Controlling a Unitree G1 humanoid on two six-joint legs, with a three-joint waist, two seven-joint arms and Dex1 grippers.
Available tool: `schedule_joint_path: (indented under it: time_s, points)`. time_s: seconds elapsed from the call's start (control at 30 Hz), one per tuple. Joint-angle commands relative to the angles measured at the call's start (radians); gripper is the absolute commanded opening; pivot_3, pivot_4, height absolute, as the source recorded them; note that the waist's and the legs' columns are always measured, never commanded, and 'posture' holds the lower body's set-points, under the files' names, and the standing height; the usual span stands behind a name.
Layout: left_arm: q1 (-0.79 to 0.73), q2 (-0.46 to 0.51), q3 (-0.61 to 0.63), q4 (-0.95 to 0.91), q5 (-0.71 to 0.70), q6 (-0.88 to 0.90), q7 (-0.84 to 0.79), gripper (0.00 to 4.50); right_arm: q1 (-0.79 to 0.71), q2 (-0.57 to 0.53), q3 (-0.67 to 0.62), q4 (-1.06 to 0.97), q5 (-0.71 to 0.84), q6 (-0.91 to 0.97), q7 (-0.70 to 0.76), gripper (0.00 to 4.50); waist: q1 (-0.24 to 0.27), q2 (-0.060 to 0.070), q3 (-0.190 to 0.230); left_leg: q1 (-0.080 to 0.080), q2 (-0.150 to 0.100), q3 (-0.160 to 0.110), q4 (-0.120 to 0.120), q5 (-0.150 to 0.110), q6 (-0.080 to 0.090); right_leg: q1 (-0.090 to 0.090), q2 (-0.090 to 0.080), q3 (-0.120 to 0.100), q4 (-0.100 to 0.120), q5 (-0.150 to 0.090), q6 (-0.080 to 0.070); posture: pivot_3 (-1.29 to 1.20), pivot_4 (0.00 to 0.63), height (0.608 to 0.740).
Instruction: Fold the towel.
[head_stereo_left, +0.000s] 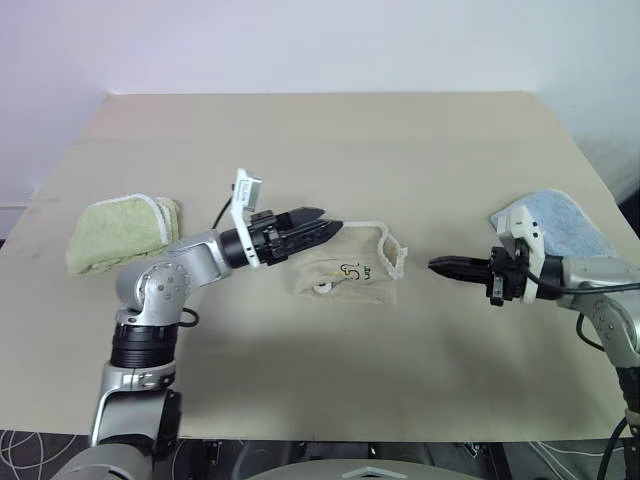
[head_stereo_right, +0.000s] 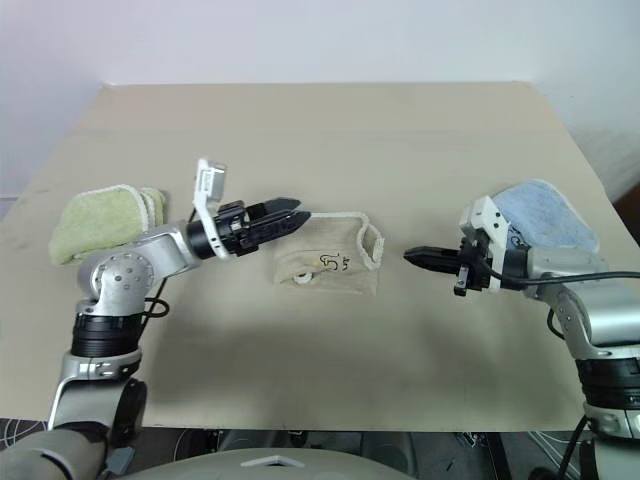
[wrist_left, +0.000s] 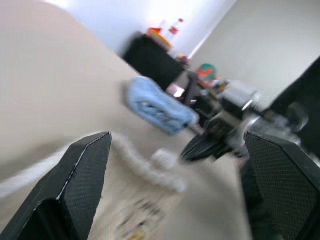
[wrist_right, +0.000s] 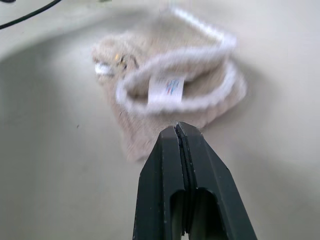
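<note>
The beige towel (head_stereo_left: 350, 268) lies folded into a small bundle at the middle of the table, its white corded edge (head_stereo_left: 392, 247) curling at its right end and a small printed logo on top. My left gripper (head_stereo_left: 322, 222) hangs open just above the towel's left end, holding nothing; its two fingers (wrist_left: 80, 185) stand wide apart in the left wrist view. My right gripper (head_stereo_left: 440, 265) is shut and empty, a short way right of the towel, pointing at it. The right wrist view looks over the shut fingertips (wrist_right: 179, 131) onto the towel (wrist_right: 165, 100) and its white label.
A folded light-green towel (head_stereo_left: 120, 232) lies at the table's left side. A light-blue towel (head_stereo_left: 555, 222) lies at the right, behind my right wrist. The wide tan table (head_stereo_left: 330, 140) stretches bare behind the towels. Its front edge (head_stereo_left: 380, 436) is close to me.
</note>
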Motion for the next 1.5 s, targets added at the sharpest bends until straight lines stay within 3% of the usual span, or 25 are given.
schedule_joint_path:
  time_s: [0.03,0.27,0.43,0.63,0.87,1.2,1.5]
  points:
    - [0.017,0.047,-0.02,0.066,0.119,-0.167,-0.102,4.08,-0.052,-0.005,-0.015,0.001,-0.001,-0.022,0.004,0.0,0.002,0.0,0.0,0.0,0.0,0.0,0.0,0.0,0.0,0.0,0.0,0.0,0.0,0.0,0.0,0.0,0.15,0.728]
    - [0.061,0.069,-0.048,0.205,0.274,-0.449,-0.26,1.81,-0.15,0.041,0.017,-0.007,0.001,-0.004,-0.014,0.0,0.002,0.0,0.0,0.0,0.0,0.0,-0.001,0.0,0.001,-0.003,-0.001,0.0,-0.001,0.0,0.0,0.0,0.15,0.728]
    - [0.079,0.051,-0.053,0.237,0.308,-0.552,-0.311,0.02,-0.161,0.057,0.033,-0.008,-0.009,-0.01,-0.019,0.0,0.001,0.0,0.0,-0.001,0.0,0.0,-0.002,0.0,0.001,-0.003,-0.001,0.0,-0.001,0.0,0.0,0.0,0.15,0.728]
    - [0.043,0.014,-0.066,0.256,0.343,-0.605,-0.309,0.02,-0.226,0.104,0.08,-0.017,-0.015,0.026,-0.062,0.0,-0.001,0.0,0.0,-0.001,0.0,0.0,-0.001,0.0,0.001,-0.003,-0.001,0.001,-0.001,0.0,0.0,0.0,0.15,0.728]
    - [-0.078,-0.103,-0.117,0.366,0.418,-0.656,-0.267,0.02,-0.353,0.267,0.187,0.062,-0.078,0.029,-0.157,0.0,-0.001,0.0,0.0,-0.001,0.0,0.0,0.001,0.0,0.001,-0.003,0.0,-0.001,0.0,0.001,0.001,0.0,0.15,0.728]
    - [-0.079,-0.181,-0.171,0.429,0.483,-0.707,-0.265,0.02,-0.3,0.373,0.25,0.15,-0.182,-0.036,-0.22,0.0,-0.002,0.0,0.0,-0.001,-0.003,-0.001,0.002,0.001,0.003,-0.004,-0.001,-0.001,0.003,0.004,0.004,0.0,0.15,0.728]
    - [-0.013,-0.107,-0.218,0.452,0.547,-0.731,-0.338,0.02,-0.156,0.327,0.282,0.115,-0.238,-0.034,-0.2,0.0,-0.016,0.0,0.0,-0.001,-0.003,-0.001,0.003,0.0,0.003,-0.004,0.0,0.0,0.003,0.004,0.004,0.0,0.15,0.728]
